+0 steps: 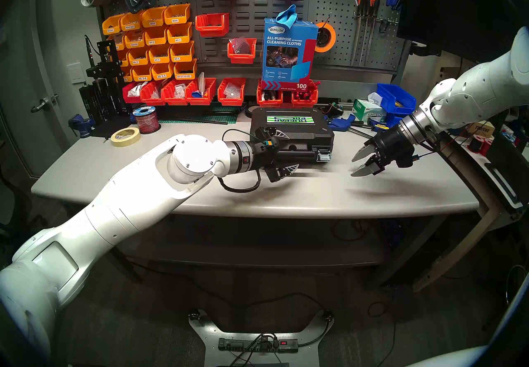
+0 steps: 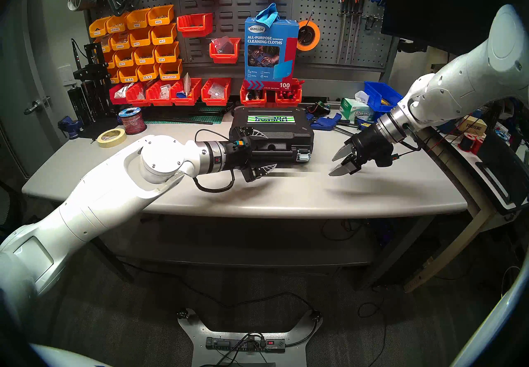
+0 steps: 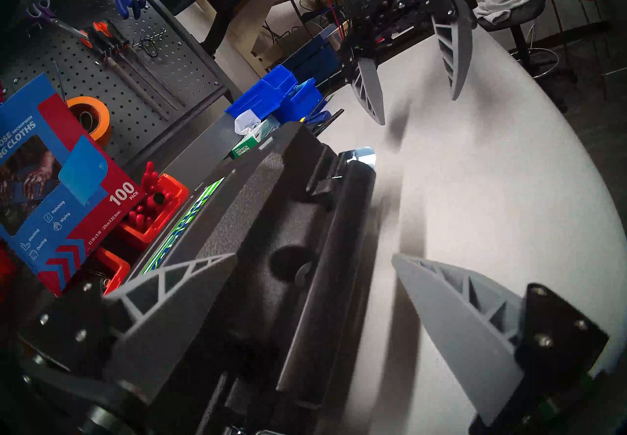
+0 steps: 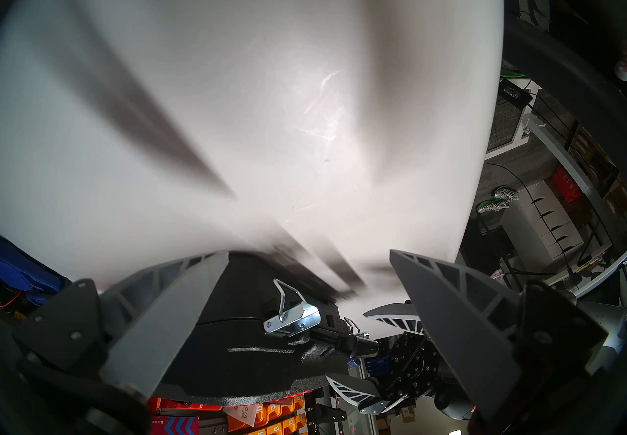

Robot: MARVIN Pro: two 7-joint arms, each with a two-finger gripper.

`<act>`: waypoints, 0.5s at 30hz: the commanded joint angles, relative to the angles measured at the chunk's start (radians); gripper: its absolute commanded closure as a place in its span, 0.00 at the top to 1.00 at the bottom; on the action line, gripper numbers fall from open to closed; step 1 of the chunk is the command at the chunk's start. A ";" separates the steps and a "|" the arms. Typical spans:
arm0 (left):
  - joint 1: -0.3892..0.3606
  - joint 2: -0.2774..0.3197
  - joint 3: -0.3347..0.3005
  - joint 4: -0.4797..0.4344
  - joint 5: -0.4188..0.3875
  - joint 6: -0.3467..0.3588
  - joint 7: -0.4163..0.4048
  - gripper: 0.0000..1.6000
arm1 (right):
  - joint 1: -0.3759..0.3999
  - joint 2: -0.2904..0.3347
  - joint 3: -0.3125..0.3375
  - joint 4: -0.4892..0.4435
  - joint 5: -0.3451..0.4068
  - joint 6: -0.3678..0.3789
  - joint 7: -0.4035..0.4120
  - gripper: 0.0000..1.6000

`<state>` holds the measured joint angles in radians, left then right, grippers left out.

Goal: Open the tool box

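The black HUEPAR tool box (image 1: 292, 136) is lying shut, flat on the grey surface (image 1: 315, 197), latches facing the robot. The left claw (image 1: 282, 151), released wide, is straddling its front edge, seemingly lining up on the handle; the right claw (image 1: 361, 163), also released, is hovering well apart.

glossy white arms (image 1: 120, 214) (black wrists, grey ribbed jaws).

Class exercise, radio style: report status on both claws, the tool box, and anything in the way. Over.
Left claw open, at the box front. Right claw open, empty, hanging off to the side. Tool box shut, right-hand latch flipped loose. Nothing in the way.
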<state>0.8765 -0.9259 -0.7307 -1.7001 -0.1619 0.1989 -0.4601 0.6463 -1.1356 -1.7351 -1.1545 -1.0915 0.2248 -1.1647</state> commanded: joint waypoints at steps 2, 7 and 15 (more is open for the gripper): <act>-0.026 -0.033 -0.007 0.000 -0.004 0.013 0.000 0.00 | 0.008 -0.002 -0.001 0.001 -0.002 0.002 0.002 1.00; -0.032 -0.032 -0.002 0.005 0.002 0.008 -0.017 0.00 | 0.008 -0.002 -0.001 0.001 -0.002 0.002 0.003 1.00; -0.084 -0.019 -0.072 -0.030 -0.050 0.014 -0.062 0.00 | 0.007 -0.002 0.000 0.002 -0.001 0.001 0.001 1.00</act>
<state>0.8593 -0.9446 -0.7386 -1.6929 -0.1672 0.2172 -0.4962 0.6462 -1.1356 -1.7351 -1.1546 -1.0916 0.2248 -1.1647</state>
